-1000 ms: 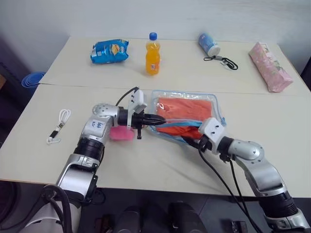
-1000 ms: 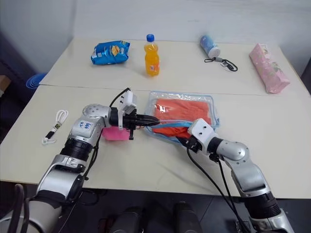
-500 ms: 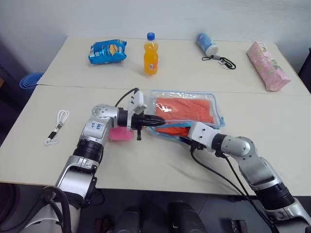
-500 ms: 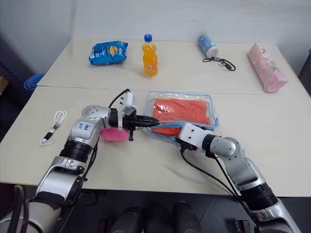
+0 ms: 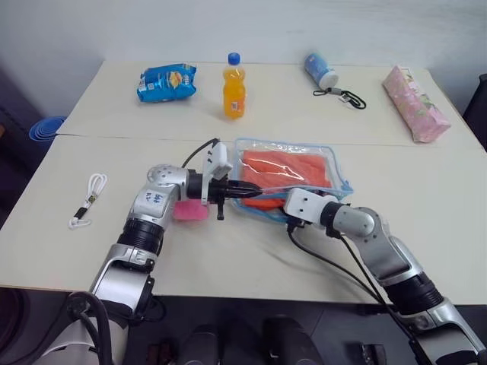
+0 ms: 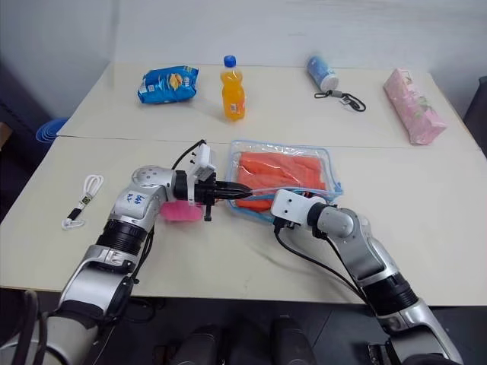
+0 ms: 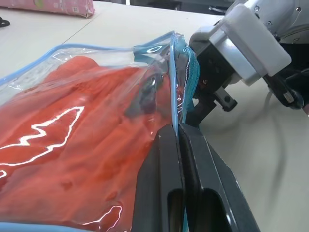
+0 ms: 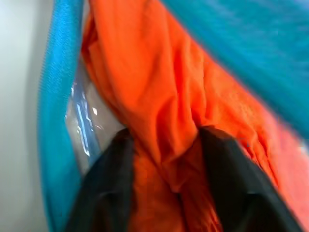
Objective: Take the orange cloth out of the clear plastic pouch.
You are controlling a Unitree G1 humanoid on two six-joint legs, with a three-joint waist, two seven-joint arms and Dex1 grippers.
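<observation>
The clear plastic pouch (image 5: pixel 341 176) with light blue edging lies flat mid-table, and the orange cloth (image 5: pixel 293 167) fills it. My left gripper (image 5: pixel 245 190) points right and is shut on the upper lip of the pouch's mouth (image 7: pixel 175 72), holding it raised. My right gripper (image 5: pixel 278 204) reaches into that mouth from the front right. In the right wrist view its black fingers (image 8: pixel 108 188) stand either side of a bunched fold of the orange cloth (image 8: pixel 159 111), which fills the gap between them. The pouch's blue zip edge (image 8: pixel 55 121) runs beside them.
At the back of the table stand an orange bottle (image 5: pixel 234 86), a blue snack bag (image 5: pixel 167 82), a white-blue tube (image 5: pixel 319 70) with a black cord, and a pink pack (image 5: pixel 415 104). A white cord (image 5: pixel 90 196) lies left. A pink thing (image 5: pixel 189 211) sits under my left wrist.
My right gripper has slid left into the pouch's mouth, rolled its wrist, and its fingers have closed in on the cloth. The left gripper has kept its grip in place.
</observation>
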